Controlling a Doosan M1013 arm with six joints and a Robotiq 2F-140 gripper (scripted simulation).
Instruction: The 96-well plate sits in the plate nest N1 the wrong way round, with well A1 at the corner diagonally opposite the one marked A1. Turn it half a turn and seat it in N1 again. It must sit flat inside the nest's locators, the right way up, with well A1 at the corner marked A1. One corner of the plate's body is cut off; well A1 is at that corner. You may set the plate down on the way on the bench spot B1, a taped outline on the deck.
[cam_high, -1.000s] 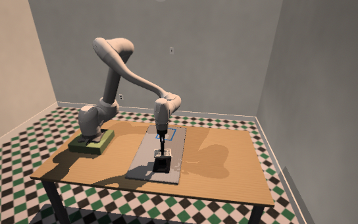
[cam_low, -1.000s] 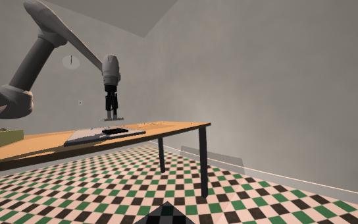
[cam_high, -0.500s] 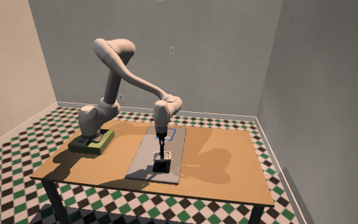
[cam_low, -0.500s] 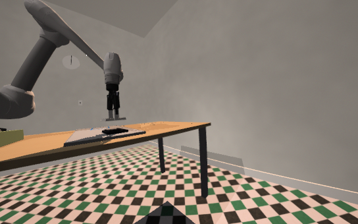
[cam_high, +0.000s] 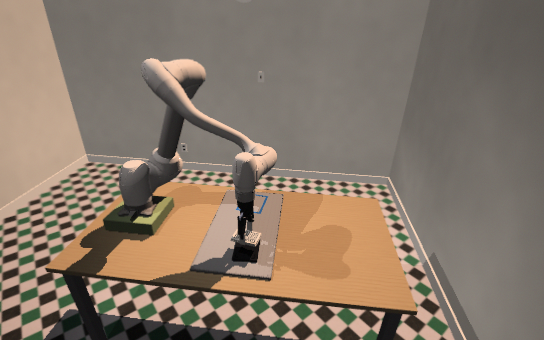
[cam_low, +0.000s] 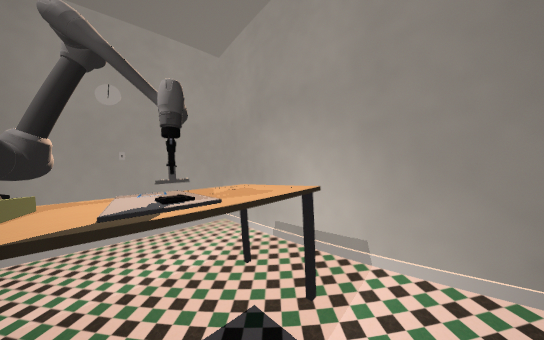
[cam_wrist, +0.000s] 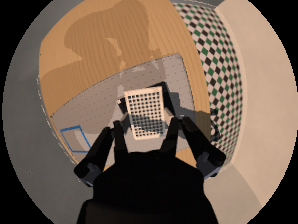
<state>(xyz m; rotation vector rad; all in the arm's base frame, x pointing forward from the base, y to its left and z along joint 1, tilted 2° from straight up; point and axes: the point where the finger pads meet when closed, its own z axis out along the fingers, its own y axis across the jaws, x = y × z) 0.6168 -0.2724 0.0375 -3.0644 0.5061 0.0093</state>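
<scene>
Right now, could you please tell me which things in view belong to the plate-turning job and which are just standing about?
Part of the job:
- 96-well plate, held in the air by the pincer
- black plate nest N1, under the plate
- blue taped spot B1 on the grey deck

Just standing about:
- wooden table
- green arm base
- wall sockets

The arm (cam_high: 200, 117) is rising from its shoulder at the left of the scene, bending at a high elbow, and sloping down rightward to the wrist (cam_high: 248, 172). The wrist is pointing straight down. The gripper (cam_high: 244, 234) is hanging vertically beneath it, and its fingers are pressing on the two long sides of the 96-well plate (cam_wrist: 145, 112), holding it level and off the surface below.
</scene>
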